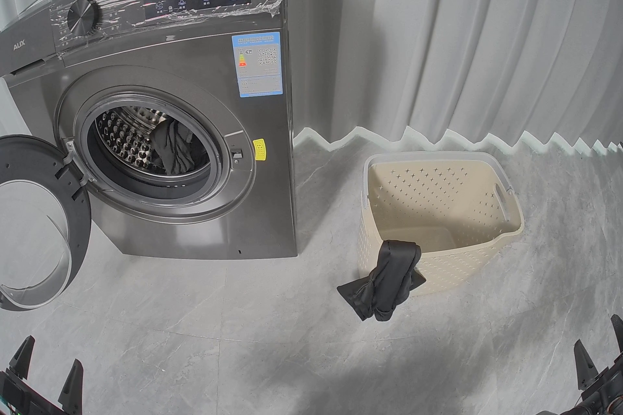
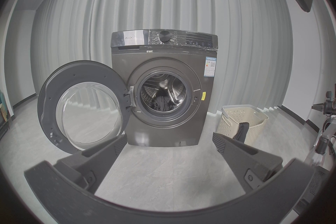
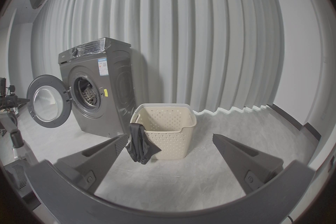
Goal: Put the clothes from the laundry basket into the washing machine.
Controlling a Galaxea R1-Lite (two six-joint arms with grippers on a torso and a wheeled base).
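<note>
Left gripper (image 1: 52,353): cut off by the lower edge of the head view, two fingertips alone shown; in the left wrist view the jaws are seen spread and released, well apart from the clothes

Right gripper (image 1: 596,335): cut off likewise at the lower right corner; jaws seen spread and released in the right wrist view

Floor (image 1: 195,319): pale grey marbled tile, joints visible

Black garment (image 1: 386,280): draped over the near rim of the laundry basket (image 1: 503,222), mostly hung down the outer wall; whether its lower end touches the floor cannot be told

Laundry basket: cream, perforated, set on the floor near the right side of the washing machine (image 1: 195,228)

Washing machine: grey front-loader; door (image 1: 39,222) swung open to the left, cropped in the head view, seen whole in the left wrist view

Dark garment (image 1: 172,147): lodged inside the drum, its extent lost in shadow

Curtain (image 1: 454,27): white, pleated, hung behind everything, hem on the floor
</note>
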